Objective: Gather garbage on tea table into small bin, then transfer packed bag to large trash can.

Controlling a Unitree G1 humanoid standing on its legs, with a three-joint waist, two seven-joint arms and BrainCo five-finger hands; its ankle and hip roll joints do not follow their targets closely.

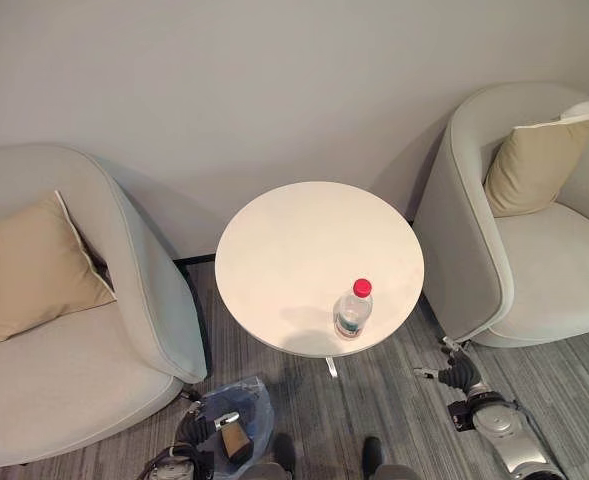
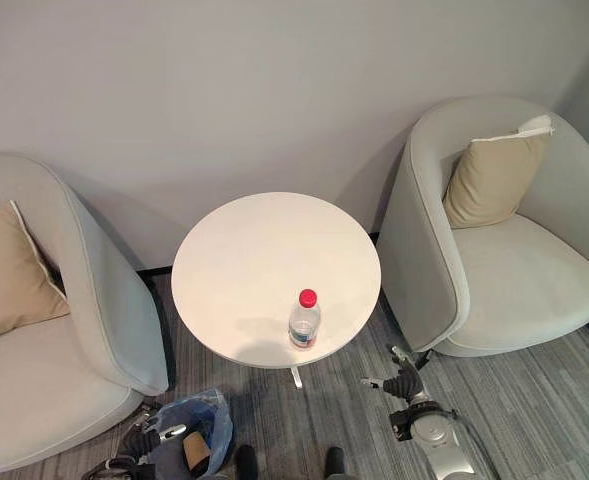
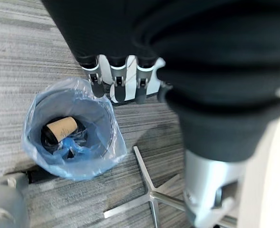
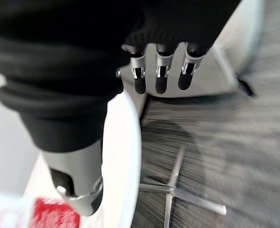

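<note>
Grey striped carpet runs underfoot. Nearest me, low on my left, my left hand hangs with fingers relaxed and straight, gripping nothing, just above the small bin. Its wrist view looks into the blue bag lining that bin, where a brown cardboard tube lies; the head views catch that tube only partly. My right hand hangs low on the right, fingers loosely extended and empty, beside the table edge. Farther on, the round white tea table carries one clear bottle with a red cap, upright near its front edge, well apart from both hands. Two pale armchairs with tan cushions flank the table against the wall.
</note>
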